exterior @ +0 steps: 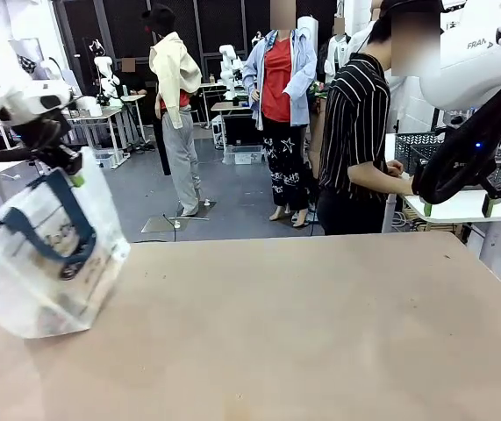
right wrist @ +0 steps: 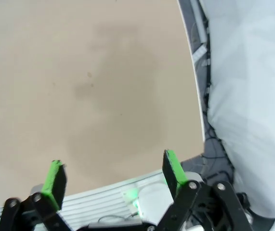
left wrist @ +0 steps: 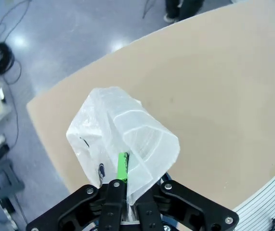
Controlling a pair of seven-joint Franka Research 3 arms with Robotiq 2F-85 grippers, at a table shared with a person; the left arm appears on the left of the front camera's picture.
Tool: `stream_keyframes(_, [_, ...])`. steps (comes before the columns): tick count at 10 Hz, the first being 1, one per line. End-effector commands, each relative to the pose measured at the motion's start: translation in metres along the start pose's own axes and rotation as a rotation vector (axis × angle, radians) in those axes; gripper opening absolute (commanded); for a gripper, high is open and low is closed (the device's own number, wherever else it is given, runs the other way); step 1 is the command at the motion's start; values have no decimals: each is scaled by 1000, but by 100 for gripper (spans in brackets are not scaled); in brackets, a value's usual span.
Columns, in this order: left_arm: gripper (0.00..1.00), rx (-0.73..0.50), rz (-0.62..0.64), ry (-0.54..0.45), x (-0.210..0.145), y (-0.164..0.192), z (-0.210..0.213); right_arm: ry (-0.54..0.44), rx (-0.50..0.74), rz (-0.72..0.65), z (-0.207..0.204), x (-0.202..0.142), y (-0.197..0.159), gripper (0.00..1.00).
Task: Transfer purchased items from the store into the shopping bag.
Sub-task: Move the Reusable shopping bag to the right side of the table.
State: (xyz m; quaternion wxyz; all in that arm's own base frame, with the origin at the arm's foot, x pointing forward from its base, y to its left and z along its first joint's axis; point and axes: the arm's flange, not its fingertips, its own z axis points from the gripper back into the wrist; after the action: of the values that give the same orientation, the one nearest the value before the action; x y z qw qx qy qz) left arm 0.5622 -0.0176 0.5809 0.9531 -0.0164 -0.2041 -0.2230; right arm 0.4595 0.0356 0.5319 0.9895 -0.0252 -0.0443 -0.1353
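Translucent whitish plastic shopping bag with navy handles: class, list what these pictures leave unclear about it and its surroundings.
- Translucent whitish plastic shopping bag: contents unreadable in the front view, hazy plastic.
- Left gripper in the left wrist view: grip point wrapped in bag folds.
- Dark grey lattice basket: mostly behind the right arm, front view.

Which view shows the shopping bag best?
Front view: the shopping bag hangs whole from the shut left gripper, navy handles and logo visible. Left wrist view gives just its bunched top. Right wrist view adds nothing.

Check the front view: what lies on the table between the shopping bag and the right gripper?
Nothing: in the front view the table is bare from the shopping bag, held up by the left gripper, across to the open right gripper.
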Motion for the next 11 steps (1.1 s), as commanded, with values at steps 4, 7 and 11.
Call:
stream_keyframes(4, [0, 0, 200, 82, -43, 44, 5, -1, -20, 8, 1, 0, 0, 100])
stream_keyframes(7, [50, -15, 220, 99, -48, 54, 2, -1, -20, 8, 1, 0, 0, 100])
stream_keyframes(11, [100, 180, 274, -80, -45, 27, 58, -1, -20, 8, 1, 0, 0, 100])
